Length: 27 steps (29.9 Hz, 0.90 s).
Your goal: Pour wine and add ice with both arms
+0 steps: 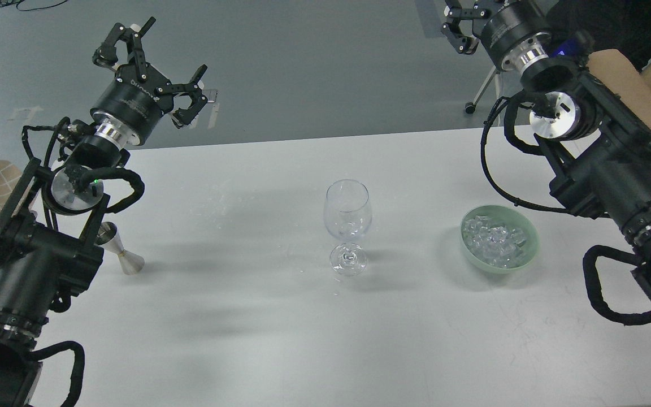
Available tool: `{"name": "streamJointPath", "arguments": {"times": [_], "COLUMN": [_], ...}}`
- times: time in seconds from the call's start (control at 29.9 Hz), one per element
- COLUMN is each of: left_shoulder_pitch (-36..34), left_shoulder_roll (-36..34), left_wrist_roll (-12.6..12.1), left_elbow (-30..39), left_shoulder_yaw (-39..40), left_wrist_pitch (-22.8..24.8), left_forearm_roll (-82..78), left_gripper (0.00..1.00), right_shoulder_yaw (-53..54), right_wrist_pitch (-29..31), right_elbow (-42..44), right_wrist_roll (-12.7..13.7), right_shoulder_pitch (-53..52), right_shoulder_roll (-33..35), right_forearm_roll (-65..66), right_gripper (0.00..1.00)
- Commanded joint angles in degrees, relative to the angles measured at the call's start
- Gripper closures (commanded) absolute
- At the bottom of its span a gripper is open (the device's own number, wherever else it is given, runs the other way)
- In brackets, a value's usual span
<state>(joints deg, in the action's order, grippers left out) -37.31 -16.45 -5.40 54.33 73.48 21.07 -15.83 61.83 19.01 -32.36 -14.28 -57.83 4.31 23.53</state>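
Note:
A clear stemmed wine glass [348,226] stands upright and looks empty at the middle of the white table [246,316]. To its right, a pale green bowl [523,251] holds the ice [494,239], a heap of small clear cubes. My left gripper [150,68] is raised over the table's far left edge, open, with nothing between its fingers. At the top right my right gripper [461,25] is partly cut off by the frame's edge, far above and behind the bowl. No wine or bottle is in view.
A small steel jigger [122,249] stands on the table by my left arm, partly hidden behind it. Beyond the table lies grey floor, with a chair's wheeled leg [471,106] at the far right. A person's bare arm [630,90] is behind my right arm.

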Motion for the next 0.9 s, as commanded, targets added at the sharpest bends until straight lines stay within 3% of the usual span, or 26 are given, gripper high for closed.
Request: {"name": "streamJointPath", "arguments": {"times": [0.0, 0.33, 0.57, 0.87], "left_shoulder_pitch": [0.2, 0.3, 0.3, -0.5], "left_shoulder_roll": [-0.3, -0.6, -0.3, -0.9], "left_wrist_roll": [0.1, -0.7, 0.7, 0.0], "left_elbow": [0.0, -0.5, -3.6, -4.1], "left_shoulder_yaw": [-0.1, -0.6, 1.6, 1.5], "left_wrist_pitch": [1.0, 1.1, -0.1, -0.4], "left_forearm_roll": [0.1, 0.6, 1.8, 2.2], "left_gripper": [0.02, 0.02, 0.02, 0.02], "right_shoulder_yaw": [0.0, 0.5, 0.2, 0.7], "right_wrist_pitch": [-0.1, -0.6, -0.6, -1.3], "right_elbow": [-0.5, -0.7, -0.8, 0.1], "right_wrist_roll": [0.0, -0.1, 0.2, 0.2], "right_shoulder_pitch": [0.4, 1.0, 0.4, 0.4], "right_shoulder_roll": [-1.9, -3.3, -2.9, -2.2], "right_forearm_roll": [-0.1, 0.0, -0.1, -0.2], "right_gripper": [0.0, 0.0, 0.0, 0.0]}}
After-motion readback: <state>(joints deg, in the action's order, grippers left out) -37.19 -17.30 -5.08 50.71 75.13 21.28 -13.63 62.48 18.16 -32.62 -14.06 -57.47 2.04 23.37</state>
